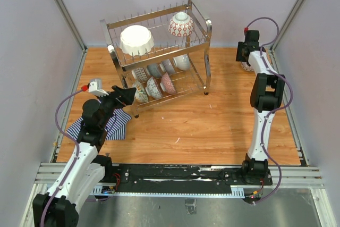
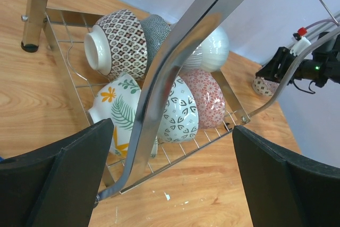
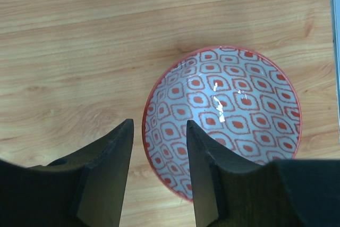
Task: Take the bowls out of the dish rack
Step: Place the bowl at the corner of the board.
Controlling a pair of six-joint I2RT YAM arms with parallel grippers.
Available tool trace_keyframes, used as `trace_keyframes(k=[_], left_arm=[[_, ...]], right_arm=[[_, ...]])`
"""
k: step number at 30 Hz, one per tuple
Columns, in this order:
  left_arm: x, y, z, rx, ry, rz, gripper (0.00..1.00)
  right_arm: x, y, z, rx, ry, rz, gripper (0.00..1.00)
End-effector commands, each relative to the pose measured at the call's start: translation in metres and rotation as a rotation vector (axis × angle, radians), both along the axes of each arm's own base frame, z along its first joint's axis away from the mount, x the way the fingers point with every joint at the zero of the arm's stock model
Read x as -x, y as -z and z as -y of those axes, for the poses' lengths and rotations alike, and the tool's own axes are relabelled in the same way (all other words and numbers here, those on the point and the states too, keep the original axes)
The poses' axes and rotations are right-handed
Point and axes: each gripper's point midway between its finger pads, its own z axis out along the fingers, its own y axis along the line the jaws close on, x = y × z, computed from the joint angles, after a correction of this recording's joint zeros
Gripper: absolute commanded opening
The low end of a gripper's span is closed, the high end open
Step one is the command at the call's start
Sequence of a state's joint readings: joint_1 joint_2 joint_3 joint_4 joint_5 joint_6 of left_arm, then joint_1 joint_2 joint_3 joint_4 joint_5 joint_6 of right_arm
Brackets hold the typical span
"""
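Observation:
The dish rack [image 1: 207,62] stands at the back of the table. A large white scalloped bowl [image 1: 136,40] and a red lattice bowl [image 1: 181,24] sit on its top tier. Several small patterned bowls [image 1: 154,86] stand on edge in the lower tier. My left gripper [image 1: 126,95] is wide open and empty at the rack's front left corner. In the left wrist view [image 2: 172,179] it faces the rack's bent bar [image 2: 164,83], a leaf-patterned bowl [image 2: 114,110] and a pink bowl [image 2: 210,97]. My right gripper [image 3: 159,126] is open, straddling the left rim of a red-patterned bowl [image 3: 234,110] that rests on the table.
A blue-white striped cloth [image 1: 114,123] lies on the table under my left arm. The red-patterned bowl [image 1: 245,68] sits at the back right near the wall. The wooden table [image 1: 212,126] is bounded by grey walls and metal frame posts.

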State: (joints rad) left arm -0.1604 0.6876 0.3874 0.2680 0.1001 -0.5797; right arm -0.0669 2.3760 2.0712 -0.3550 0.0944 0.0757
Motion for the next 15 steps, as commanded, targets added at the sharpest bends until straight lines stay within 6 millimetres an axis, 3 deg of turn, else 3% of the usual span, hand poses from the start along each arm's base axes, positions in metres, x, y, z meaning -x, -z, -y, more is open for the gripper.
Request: trace_keyframes(k=[1,4,10,12,15], left_arm=[[0.0,-0.016,-0.003,0.002,-0.02,0.047,1.0],[-0.001,-0.021,-0.005,0.007,-0.036,0.051,1.0],[-0.007,-0.024,-0.009,0.003,-0.061,0.026,1.0],[-0.011,-0.021,-0.007,-0.002,-0.058,0.007,1.0],[-0.016,-0.018,-0.004,-0.003,-0.047,-0.013,1.0]], right_arm=[[-0.004,-0.061,-0.014,-0.04,-0.025,0.135,0.46],[0.002,-0.084,-0.027,-0.056,-0.053,0.178,0.49],[0.034,-0.127,-0.055,-0.081,-0.102,0.247,0.5],[0.056,-0.148,-0.068,-0.121,-0.128,0.283,0.5],[0.097,-0.155,-0.095,-0.185,-0.177,0.306,0.5]])
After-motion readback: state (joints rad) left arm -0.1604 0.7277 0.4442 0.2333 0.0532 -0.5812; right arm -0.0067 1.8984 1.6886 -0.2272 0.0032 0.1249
